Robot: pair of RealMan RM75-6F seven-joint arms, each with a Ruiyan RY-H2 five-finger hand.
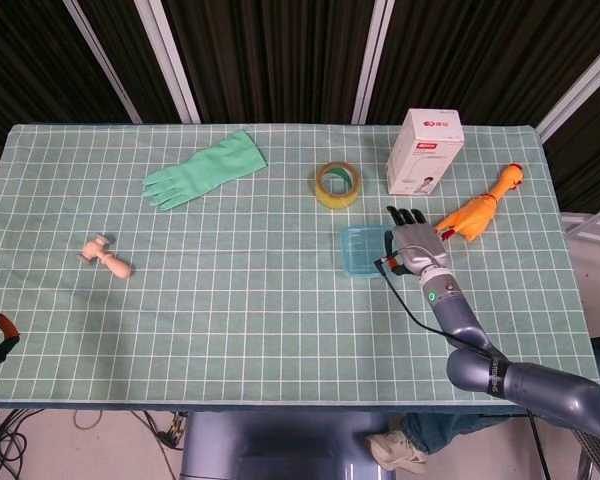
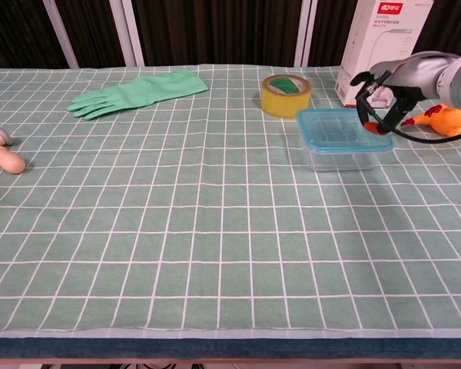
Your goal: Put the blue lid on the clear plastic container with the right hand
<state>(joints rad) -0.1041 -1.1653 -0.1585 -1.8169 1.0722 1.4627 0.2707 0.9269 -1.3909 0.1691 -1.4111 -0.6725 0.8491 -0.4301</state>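
On the tabletop's right side, the blue lid (image 2: 336, 126) sits on the clear plastic container (image 2: 343, 156); my right hand (image 2: 380, 98), fingers spread, empty, should press its edge down evenly.

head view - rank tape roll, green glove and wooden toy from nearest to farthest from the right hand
From the right hand:
1. tape roll, just up-left, mid table
2. green glove, far side, left of centre
3. wooden toy, near the left edge

Tape roll (image 2: 286, 94), box (image 2: 383, 46), toy chicken (image 2: 446, 121) around container (image 2: 344, 139)
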